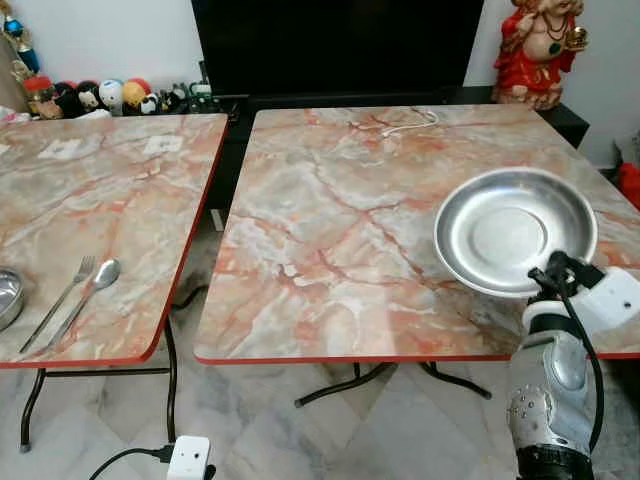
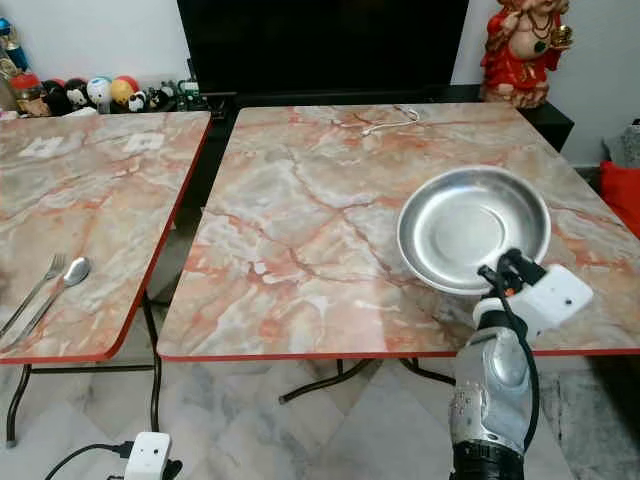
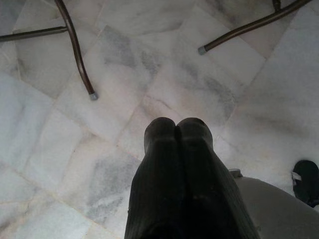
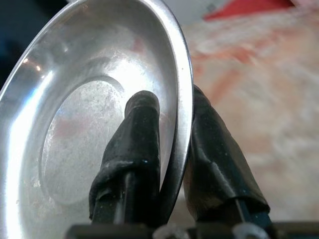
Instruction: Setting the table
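At lower right, the right gripper [image 4: 172, 149] fingers are pinching the round shiny steel plate [image 1: 515, 230] by its rim; held so thinly, it risks tipping onto the marble-patterned surface [image 1: 330, 230].

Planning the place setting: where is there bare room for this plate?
The plate, held by the right end effector, is over the right table, which is bare from its cable to its near edge. The left table's near corner is crowded by fork and spoon.

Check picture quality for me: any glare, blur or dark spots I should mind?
Eye views: sharp, soft glare on the marble table. Right wrist view: steel plate glints, background out of focus. Left wrist view: left hand dark, floor evenly lit.
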Controlling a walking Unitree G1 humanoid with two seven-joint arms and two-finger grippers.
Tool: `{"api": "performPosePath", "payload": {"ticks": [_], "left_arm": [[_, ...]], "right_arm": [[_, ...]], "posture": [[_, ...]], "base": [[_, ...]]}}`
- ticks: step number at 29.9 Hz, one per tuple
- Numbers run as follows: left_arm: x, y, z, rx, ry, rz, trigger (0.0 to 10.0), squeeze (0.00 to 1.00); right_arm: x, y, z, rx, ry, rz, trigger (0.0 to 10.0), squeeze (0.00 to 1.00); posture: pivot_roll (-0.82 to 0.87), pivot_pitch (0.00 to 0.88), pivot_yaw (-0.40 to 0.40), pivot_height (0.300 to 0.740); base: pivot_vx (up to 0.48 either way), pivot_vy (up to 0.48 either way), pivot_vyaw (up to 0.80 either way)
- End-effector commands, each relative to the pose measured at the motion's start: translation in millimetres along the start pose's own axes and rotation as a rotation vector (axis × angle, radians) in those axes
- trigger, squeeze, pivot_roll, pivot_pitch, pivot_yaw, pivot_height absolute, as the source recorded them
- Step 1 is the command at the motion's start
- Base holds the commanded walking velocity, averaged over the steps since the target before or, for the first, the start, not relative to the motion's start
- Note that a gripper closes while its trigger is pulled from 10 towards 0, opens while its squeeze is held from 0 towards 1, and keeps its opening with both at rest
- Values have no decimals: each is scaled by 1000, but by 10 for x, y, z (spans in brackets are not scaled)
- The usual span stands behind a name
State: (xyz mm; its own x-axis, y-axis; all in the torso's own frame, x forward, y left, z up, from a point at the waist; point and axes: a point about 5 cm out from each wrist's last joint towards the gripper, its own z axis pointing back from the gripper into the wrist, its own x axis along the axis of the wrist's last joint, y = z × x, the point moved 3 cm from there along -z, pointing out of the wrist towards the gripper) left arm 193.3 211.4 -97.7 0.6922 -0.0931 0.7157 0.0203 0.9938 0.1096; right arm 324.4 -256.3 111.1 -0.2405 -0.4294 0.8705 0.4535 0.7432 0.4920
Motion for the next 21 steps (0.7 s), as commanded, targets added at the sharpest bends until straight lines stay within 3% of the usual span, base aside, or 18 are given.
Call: {"api": "performPosePath", "payload": {"ticks": [1, 4, 8, 16, 21], "left_arm": [[-67, 32, 22, 1, 25, -14, 10000, 0], [-67, 34, 22, 1, 26, -14, 10000, 0], [-61, 48, 19, 5, 26, -14, 10000, 0], [-40, 71, 11, 16, 22, -3, 10000, 0], [-63, 85, 22, 21, 27, -1, 10000, 0]], "right_arm": [[8, 28, -65, -26, 16, -27, 10000, 0], [3, 26, -75, -33, 21, -33, 10000, 0], [-128, -1, -116, -84, 110, -48, 10000, 0], [-195, 125, -206, -77, 152, -84, 10000, 0], [-315, 86, -229, -140, 220, -83, 10000, 0]], "posture": [[-26, 0, 12, 740], [-26, 0, 12, 740], [-22, 0, 11, 740], [-15, 0, 10, 740], [-7, 2, 10, 740]], "base": [[0, 0, 0], [0, 0, 0], [0, 0, 0], [0, 0, 0], [0, 0, 0]]}}
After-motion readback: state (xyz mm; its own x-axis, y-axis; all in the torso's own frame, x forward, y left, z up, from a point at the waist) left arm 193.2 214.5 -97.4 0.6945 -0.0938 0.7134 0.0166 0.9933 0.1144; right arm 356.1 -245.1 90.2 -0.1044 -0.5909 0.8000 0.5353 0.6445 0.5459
